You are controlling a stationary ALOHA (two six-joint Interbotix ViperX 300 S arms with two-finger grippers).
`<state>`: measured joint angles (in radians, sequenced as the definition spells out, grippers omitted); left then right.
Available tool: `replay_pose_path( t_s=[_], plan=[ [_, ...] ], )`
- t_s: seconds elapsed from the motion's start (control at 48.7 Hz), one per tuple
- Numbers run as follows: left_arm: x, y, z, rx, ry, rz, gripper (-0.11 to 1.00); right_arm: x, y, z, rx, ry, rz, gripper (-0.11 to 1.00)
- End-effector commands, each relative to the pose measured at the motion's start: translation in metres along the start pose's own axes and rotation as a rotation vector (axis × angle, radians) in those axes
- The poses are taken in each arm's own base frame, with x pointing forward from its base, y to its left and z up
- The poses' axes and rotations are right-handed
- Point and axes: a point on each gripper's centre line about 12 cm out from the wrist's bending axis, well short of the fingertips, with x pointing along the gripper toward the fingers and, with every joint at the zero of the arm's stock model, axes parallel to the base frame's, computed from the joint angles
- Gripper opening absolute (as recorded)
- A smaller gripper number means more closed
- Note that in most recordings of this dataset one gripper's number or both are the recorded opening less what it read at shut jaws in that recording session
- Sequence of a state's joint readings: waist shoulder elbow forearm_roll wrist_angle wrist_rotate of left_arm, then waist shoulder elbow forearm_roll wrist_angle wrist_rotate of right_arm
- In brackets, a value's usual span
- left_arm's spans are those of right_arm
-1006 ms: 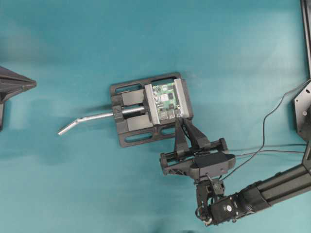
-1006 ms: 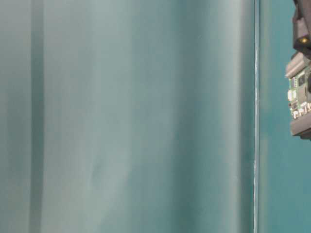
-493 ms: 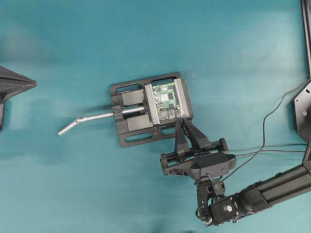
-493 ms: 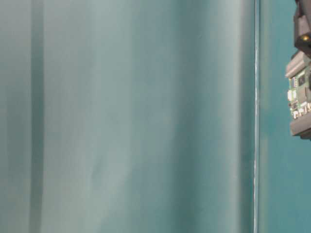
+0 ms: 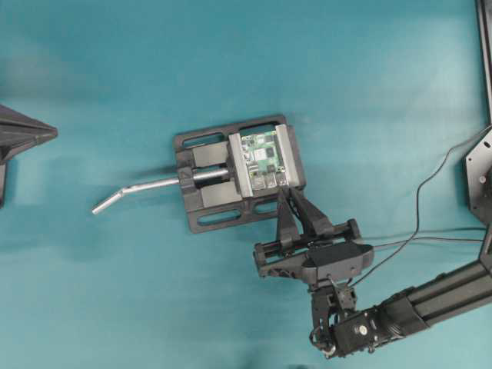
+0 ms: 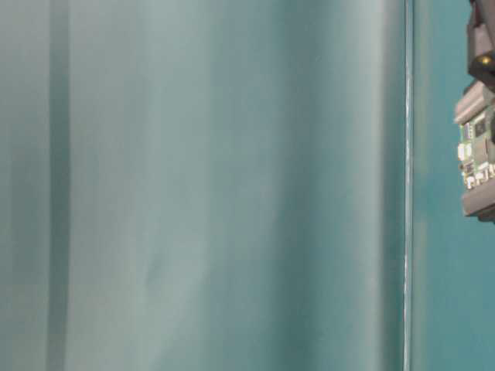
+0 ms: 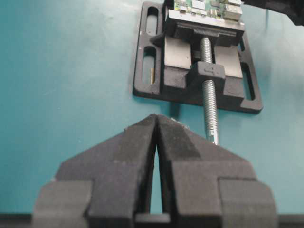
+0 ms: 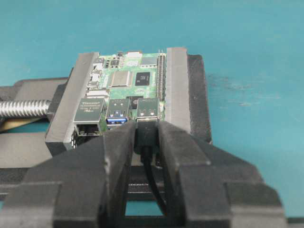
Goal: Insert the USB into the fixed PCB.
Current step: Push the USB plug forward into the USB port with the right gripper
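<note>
Right wrist view: the vise (image 8: pixel 190 95) clamps the circuit board (image 8: pixel 126 83) between its grey jaws. The right gripper (image 8: pixel 146 137) pinches the USB plug (image 8: pixel 147 130), its tip at the board's rightmost silver port. The left gripper (image 7: pixel 156 133) is closed, empty, near the vise's screw (image 7: pixel 209 109).

Black vise (image 5: pixel 223 181) on teal table (image 5: pixel 115 292).

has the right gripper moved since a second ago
No. In the overhead view the right gripper sits at the same spot against the vise's lower right corner.
</note>
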<state>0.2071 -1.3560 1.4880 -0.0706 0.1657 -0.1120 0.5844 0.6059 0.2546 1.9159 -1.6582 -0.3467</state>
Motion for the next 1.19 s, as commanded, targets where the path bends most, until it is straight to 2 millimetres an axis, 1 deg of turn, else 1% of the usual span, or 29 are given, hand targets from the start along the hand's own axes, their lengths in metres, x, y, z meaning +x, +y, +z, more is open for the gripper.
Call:
replay_pose_path(
  t_s=[0.0,0.185,0.369,0.739,0.841,0.985,1.17],
  plan=[
    [-0.0008,-0.0021,0.0109,0.001,-0.024,-0.005,0.00,-0.0081,0.0083,0.0181,0.050,0.018,0.012,0.21],
    [-0.0008,-0.0021,0.0109,0.001,-0.024,-0.005,0.00,-0.0081,0.0084,0.0181,0.050,0.018,0.013,0.23],
    [-0.0007,-0.0019,0.0108,0.000,-0.023,-0.003,0.00,-0.0083,0.0091,0.0186,0.052,0.025,0.016,0.29],
    [-0.0008,-0.0019,0.0109,0.000,-0.024,-0.004,0.00,-0.0121,0.0091,0.0201,0.047,0.036,0.027,0.29],
    [-0.0008,-0.0019,0.0109,0.000,-0.024,-0.004,0.00,-0.0127,0.0092,0.0206,0.046,0.045,0.032,0.31],
    [-0.0008,-0.0021,0.0109,0.001,-0.024,-0.005,0.00,-0.0135,0.0083,0.0199,0.043,0.050,0.037,0.41],
    [-0.0008,-0.0021,0.0109,0.001,-0.024,-0.005,0.00,-0.0146,0.0077,0.0208,0.035,0.050,0.039,0.64]
  ],
)
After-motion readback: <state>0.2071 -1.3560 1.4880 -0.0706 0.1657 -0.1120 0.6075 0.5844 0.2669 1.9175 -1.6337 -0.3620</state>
